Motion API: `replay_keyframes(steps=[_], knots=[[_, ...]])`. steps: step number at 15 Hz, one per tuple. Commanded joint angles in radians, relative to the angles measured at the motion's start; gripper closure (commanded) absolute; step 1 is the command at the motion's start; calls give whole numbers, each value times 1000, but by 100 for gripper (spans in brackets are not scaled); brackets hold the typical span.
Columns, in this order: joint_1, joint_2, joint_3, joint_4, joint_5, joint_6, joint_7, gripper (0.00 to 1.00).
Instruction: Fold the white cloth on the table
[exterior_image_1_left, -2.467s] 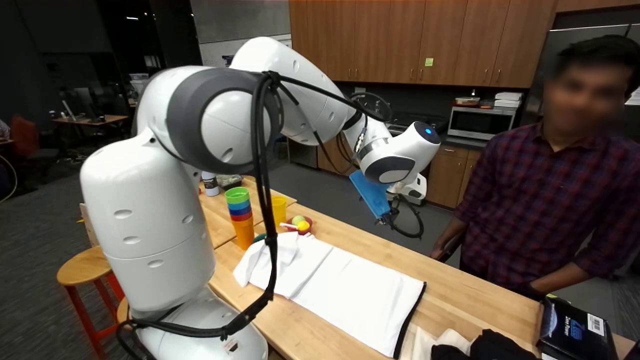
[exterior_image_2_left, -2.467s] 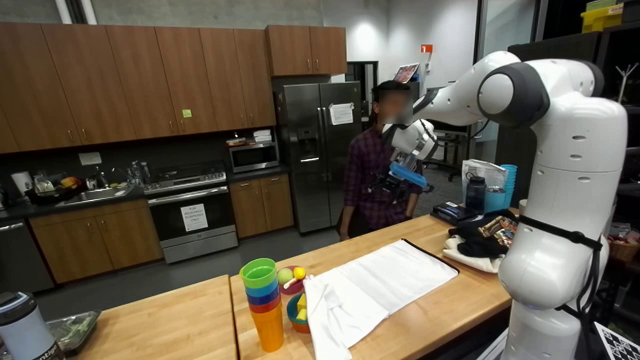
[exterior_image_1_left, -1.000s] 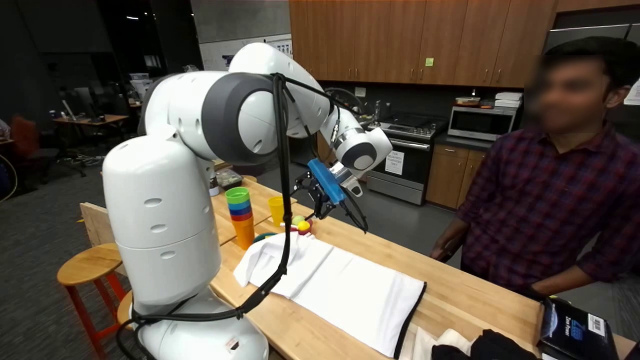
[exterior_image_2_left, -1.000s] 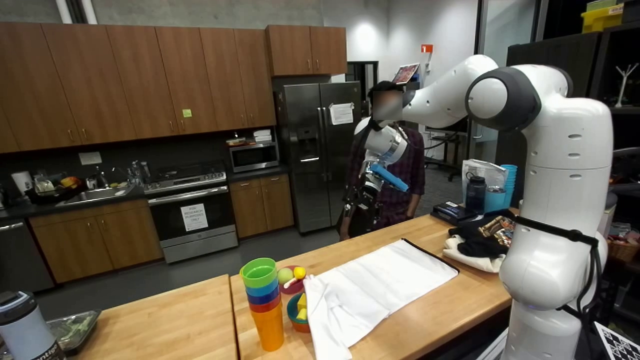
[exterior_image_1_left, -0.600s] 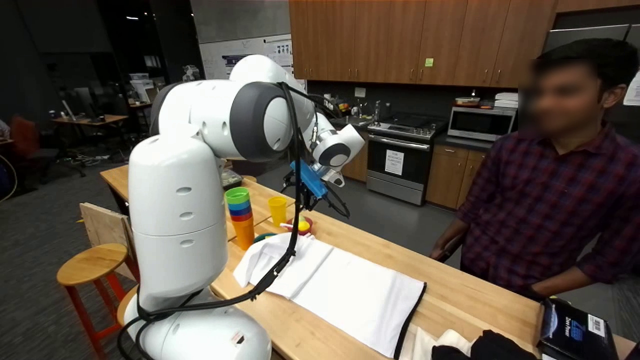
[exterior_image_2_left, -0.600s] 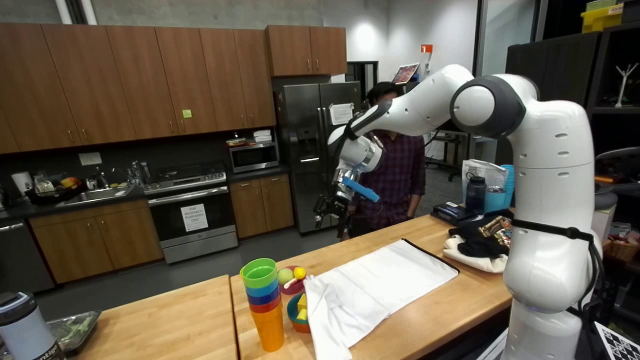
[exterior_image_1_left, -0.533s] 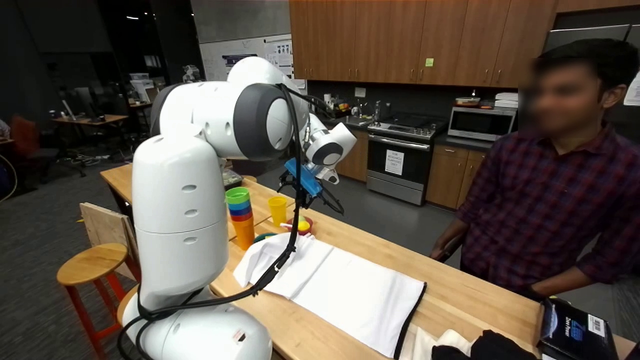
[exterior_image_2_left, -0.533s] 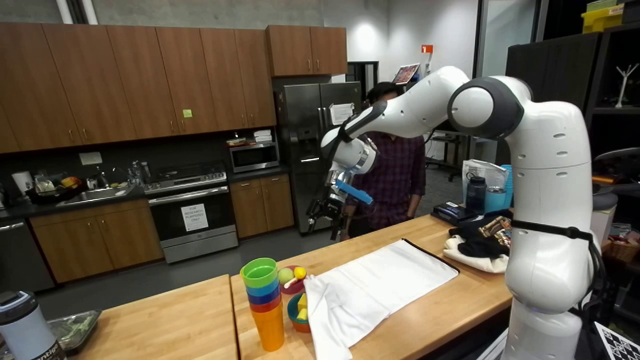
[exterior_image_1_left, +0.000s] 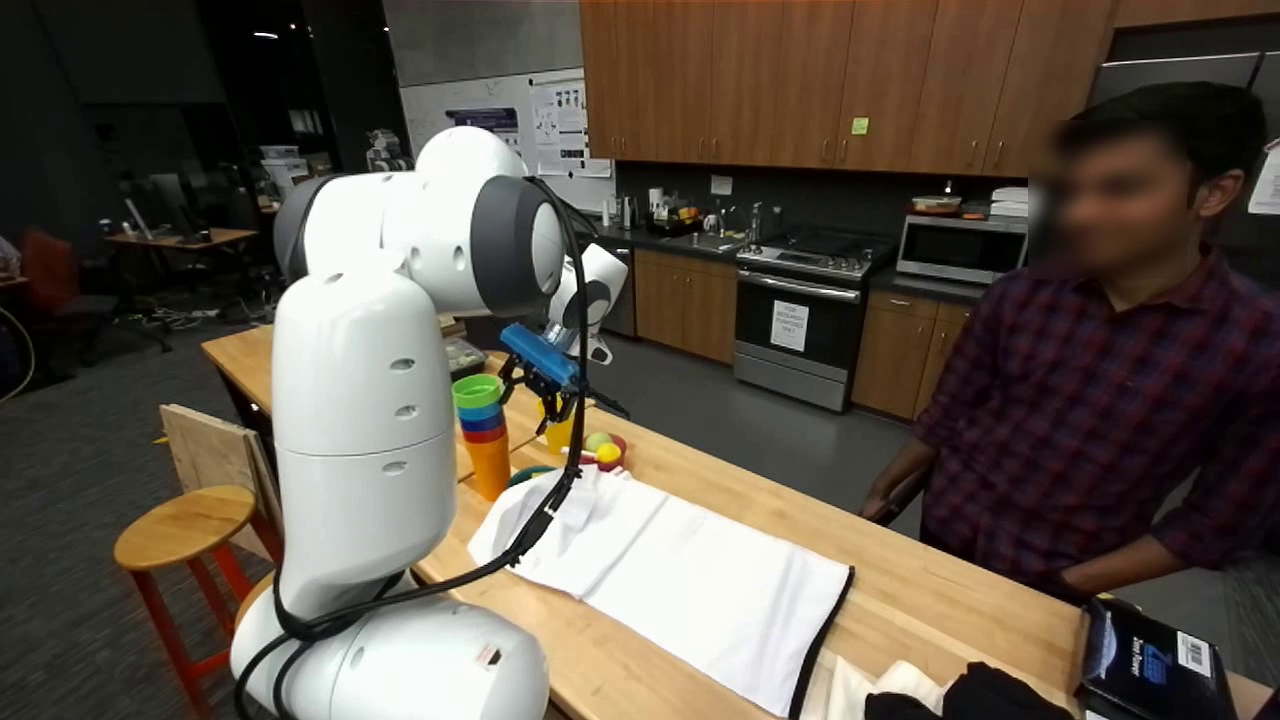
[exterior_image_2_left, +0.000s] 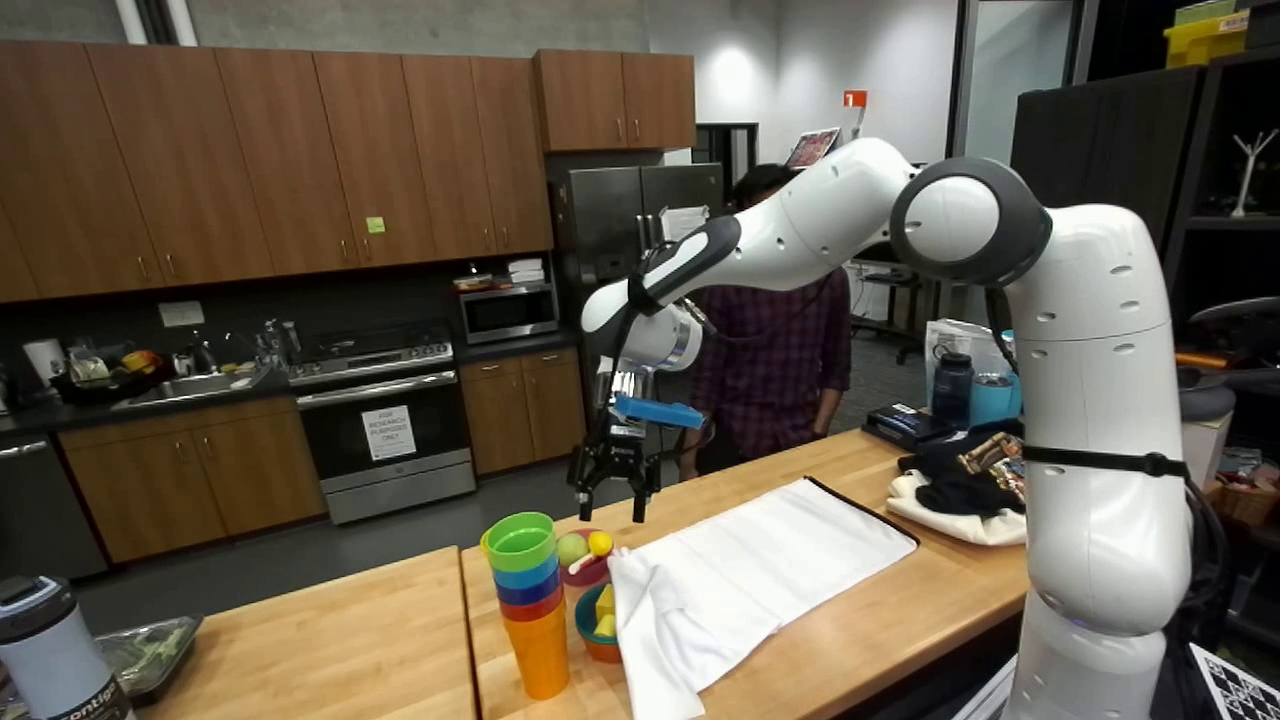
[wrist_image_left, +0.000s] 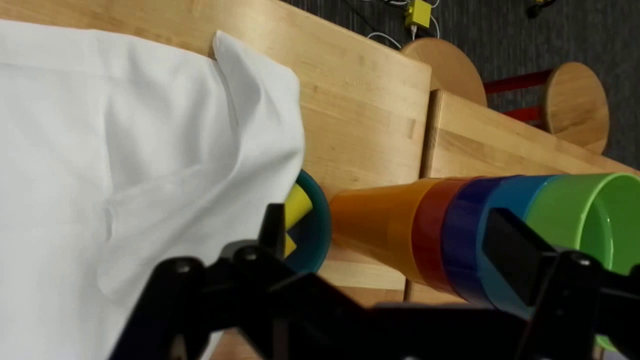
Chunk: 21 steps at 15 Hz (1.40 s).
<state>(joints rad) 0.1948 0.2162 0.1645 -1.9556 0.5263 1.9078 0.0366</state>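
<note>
Tool (exterior_image_2_left: 612, 510), two fingers (wrist_image_left: 517, 255) apart, one white cloth (exterior_image_2_left: 755, 580), five stacked cups (exterior_image_2_left: 531, 605)

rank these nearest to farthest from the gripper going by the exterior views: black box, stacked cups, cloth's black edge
In both exterior views, from the gripper:
1. Stacked cups: close by, picture left of it.
2. White cloth's black edge: picture right, at the cloth's end away from the cups.
3. Black box: farthest, beyond that edge.
</note>
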Motion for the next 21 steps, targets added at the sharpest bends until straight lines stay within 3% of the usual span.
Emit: replay_keyframes(steps=[1,16,18,21], knots=[[-11,-1,9,2,-5,-8,4,0],[-14,5,9,4,-14,-7,-4,0],[13,0,-3,-11,-158,55,38,0],[-3,-23,-34,-107,-311,184,86,0]])
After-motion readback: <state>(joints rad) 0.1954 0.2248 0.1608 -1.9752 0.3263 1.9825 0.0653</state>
